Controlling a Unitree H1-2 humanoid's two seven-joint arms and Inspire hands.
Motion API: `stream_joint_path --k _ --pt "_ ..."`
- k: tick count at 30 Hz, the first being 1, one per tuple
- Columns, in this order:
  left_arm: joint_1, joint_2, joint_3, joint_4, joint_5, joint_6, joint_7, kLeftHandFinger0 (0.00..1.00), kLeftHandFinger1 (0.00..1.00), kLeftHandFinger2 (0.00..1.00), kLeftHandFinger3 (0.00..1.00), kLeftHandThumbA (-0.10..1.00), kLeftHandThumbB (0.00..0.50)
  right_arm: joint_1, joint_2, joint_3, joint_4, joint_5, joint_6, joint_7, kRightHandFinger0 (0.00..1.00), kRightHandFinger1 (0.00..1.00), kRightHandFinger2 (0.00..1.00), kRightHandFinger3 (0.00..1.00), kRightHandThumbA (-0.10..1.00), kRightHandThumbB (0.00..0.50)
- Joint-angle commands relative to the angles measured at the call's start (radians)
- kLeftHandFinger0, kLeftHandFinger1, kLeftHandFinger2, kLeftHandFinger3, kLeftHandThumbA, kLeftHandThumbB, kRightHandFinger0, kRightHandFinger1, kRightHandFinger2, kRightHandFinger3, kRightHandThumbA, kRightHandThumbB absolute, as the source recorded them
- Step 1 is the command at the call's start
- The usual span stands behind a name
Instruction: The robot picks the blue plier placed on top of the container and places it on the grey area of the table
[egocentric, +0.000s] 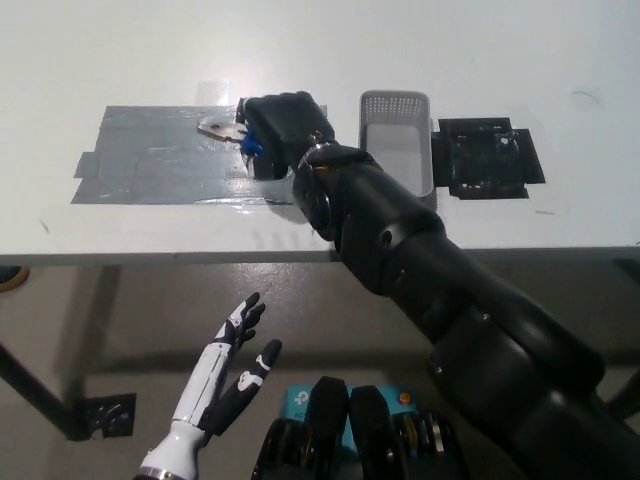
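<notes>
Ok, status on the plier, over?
Right hand shut on plier, over grey area. Left hand open, idle below table edge. Container beside, nothing in the way.

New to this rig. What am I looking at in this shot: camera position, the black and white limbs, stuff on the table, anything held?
This is one view from a camera on a humanoid robot's head, looking steeply down. The big black limb from the lower right is its right arm; its black right hand is shut on the blue-handled plier, whose metal jaws stick out to the left over the grey taped area of the white table. The white left hand rests below the table edge, fingers apart, holding nothing. Right of the tape stands a small grey perforated plastic container, and beyond it lies a black flat mat.
</notes>
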Motion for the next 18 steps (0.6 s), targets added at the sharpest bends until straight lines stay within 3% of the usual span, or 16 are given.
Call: stream_joint_path --k 1,5,8,12,15,18 --pt "-0.007 0.011 -0.014 -0.041 0.034 -0.011 -0.012 1.00 1.00 1.00 1.00 0.81 0.210 -0.041 -0.022 -0.014 -0.017 0.015 -0.030 -0.060 1.00 1.00 1.00 1.00 0.79 0.394" --pt "-0.020 0.011 -0.016 -0.035 0.042 -0.008 -0.013 1.00 1.00 1.00 1.00 0.81 0.218 -0.043 -0.046 -0.020 -0.032 0.014 -0.065 -0.112 1.00 1.00 1.00 1.00 0.82 0.362" --pt "-0.018 0.010 -0.014 -0.041 0.037 0.001 -0.018 1.00 1.00 1.00 1.00 0.81 0.231 -0.039 -0.054 -0.028 -0.042 0.014 -0.082 -0.183 1.00 1.00 1.00 1.00 0.85 0.366" --pt "-0.021 0.017 -0.015 -0.045 0.045 -0.001 -0.019 1.00 1.00 1.00 1.00 0.82 0.209 -0.051 -0.072 -0.057 -0.062 0.026 -0.108 -0.270 1.00 1.00 1.00 1.00 0.96 0.347" --pt "-0.030 0.020 -0.015 -0.039 0.042 -0.004 -0.022 1.00 1.00 1.00 1.00 0.80 0.201 -0.078 -0.094 -0.099 -0.077 0.051 -0.161 -0.352 1.00 1.00 1.00 1.00 0.93 0.339" --pt "-0.047 0.016 -0.013 -0.032 0.040 0.005 -0.021 1.00 1.00 1.00 1.00 0.81 0.225 -0.105 -0.130 -0.166 -0.133 0.094 -0.230 -0.351 1.00 1.00 1.00 1.00 0.92 0.310"
